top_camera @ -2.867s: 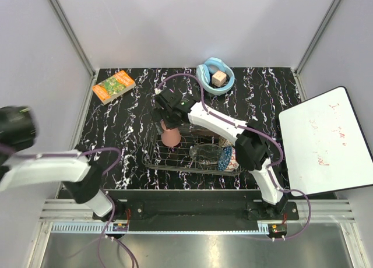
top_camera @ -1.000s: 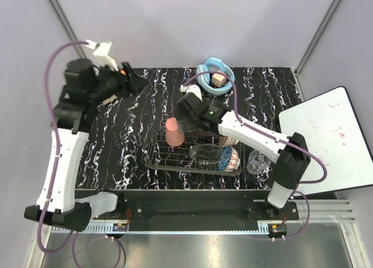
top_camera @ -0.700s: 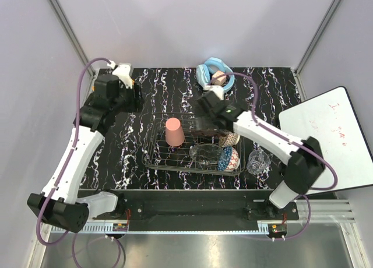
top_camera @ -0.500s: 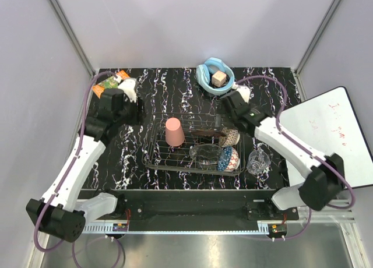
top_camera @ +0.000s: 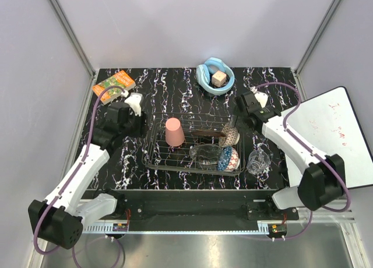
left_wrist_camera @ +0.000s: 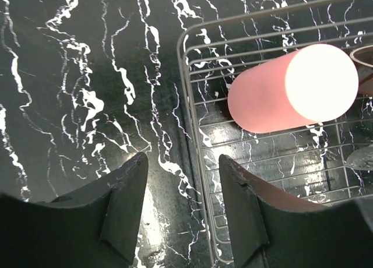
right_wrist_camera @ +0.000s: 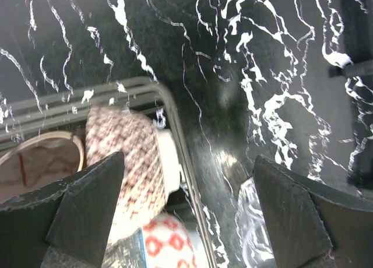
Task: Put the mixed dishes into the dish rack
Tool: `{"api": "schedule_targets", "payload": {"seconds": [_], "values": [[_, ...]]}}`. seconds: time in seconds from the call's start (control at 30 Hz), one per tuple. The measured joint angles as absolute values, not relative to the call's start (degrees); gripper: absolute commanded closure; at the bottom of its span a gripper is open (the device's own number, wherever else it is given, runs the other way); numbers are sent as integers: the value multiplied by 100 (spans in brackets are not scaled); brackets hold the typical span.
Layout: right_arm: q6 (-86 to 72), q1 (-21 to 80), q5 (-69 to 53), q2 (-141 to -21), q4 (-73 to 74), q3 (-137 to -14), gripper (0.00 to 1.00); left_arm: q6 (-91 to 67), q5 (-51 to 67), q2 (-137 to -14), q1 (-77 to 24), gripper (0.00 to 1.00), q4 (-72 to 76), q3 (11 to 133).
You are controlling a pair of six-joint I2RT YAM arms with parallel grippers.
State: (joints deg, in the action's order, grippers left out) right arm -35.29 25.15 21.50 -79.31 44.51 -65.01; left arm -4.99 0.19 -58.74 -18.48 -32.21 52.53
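Note:
The wire dish rack [top_camera: 166,157] sits mid-table. A pink cup [top_camera: 173,131] stands upside down in its left part and shows in the left wrist view as well, pink cup [left_wrist_camera: 291,87]. A clear glass bowl [top_camera: 205,153] lies in the rack, with a bowl, blue patterned inside [top_camera: 222,158] and red patterned outside [top_camera: 234,159], beside it. The clear glass cup [top_camera: 257,161] stands on the table right of the rack. My left gripper [top_camera: 141,126] [left_wrist_camera: 182,198] is open over the rack's left rim [left_wrist_camera: 192,122]. My right gripper [top_camera: 236,127] [right_wrist_camera: 189,204] is open above the rack's right rim [right_wrist_camera: 180,157], between a checked bowl [right_wrist_camera: 125,163] and the glass cup [right_wrist_camera: 256,221].
A light-blue bowl with a tan cube [top_camera: 215,77] stands at the back. An orange-green book [top_camera: 113,85] lies at the back left. A whiteboard [top_camera: 326,140] leans at the right edge. The brown-checked bowl [top_camera: 231,137] and a dark dish [top_camera: 204,132] also lie in the rack.
My right gripper let go of the pink cup in the rack and pulled away to the rack's right end. My left arm swung in from the far left to the rack's left rim.

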Motion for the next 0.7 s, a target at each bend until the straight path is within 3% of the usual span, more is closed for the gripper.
{"api": "schedule_targets", "payload": {"seconds": [0.7], "values": [[-3612, 2187, 1118, -9351, 3662, -7035, 0, -513, 172, -5922, -2123, 47, -2891, 4724]]}}
